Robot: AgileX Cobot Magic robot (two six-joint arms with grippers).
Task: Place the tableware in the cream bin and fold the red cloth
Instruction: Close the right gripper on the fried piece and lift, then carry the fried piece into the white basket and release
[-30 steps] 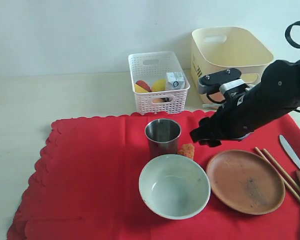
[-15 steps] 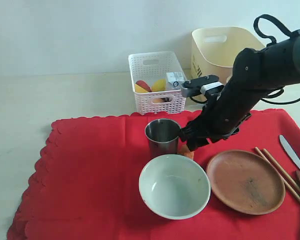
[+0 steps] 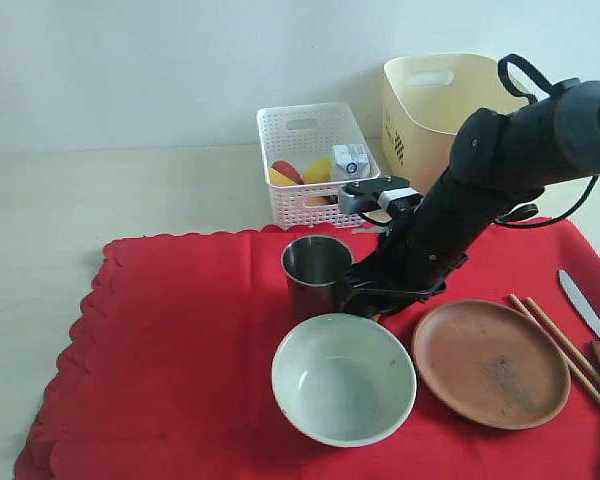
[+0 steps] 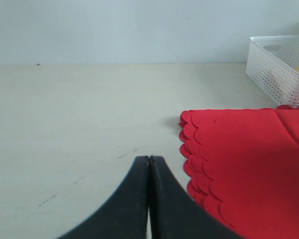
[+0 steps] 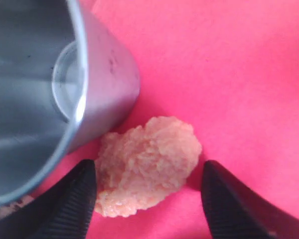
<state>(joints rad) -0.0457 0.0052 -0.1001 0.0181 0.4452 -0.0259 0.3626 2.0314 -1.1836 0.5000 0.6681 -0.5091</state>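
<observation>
Two arms are at work, but only the right one shows in the exterior view: it reaches in from the right side of the bench [image 3: 60, 200], its dark links sloping down and leftward over the red cloth [image 3: 180, 350], with the right claw [image 3: 365, 300] low over the fabric. That claw sits just beside the small steel cup [image 3: 315, 270], just behind the far rim of the pale bowl [image 3: 343, 378] and left of the terracotta plate [image 3: 490, 362]. The chopsticks [image 3: 560, 345] and knife [image 3: 585, 305] lie near the cloth's right edge, well apart from the claw. The cream bin [image 3: 450, 100] stands at the bench's back right by the wall, with the white lattice basket [image 3: 315, 160] to its left. The right wrist view shows what the arm hides from outside: the right claw [image 5: 149, 169] stands wide, its two dark fingers [image 5: 70, 204] on either side of an orange crumbed food piece [image 5: 154, 149] lying on the cloth against the foot of the cup [image 5: 50, 99], and the jaws are not closed on it. The left claw [image 4: 149, 164] shows in the left wrist view alone, its fingers pressed together and holding nothing, held well above bare bench [image 4: 65, 124] just beside the cloth's scalloped edge [image 4: 189, 149], with the basket [image 4: 284, 64] beyond it.
</observation>
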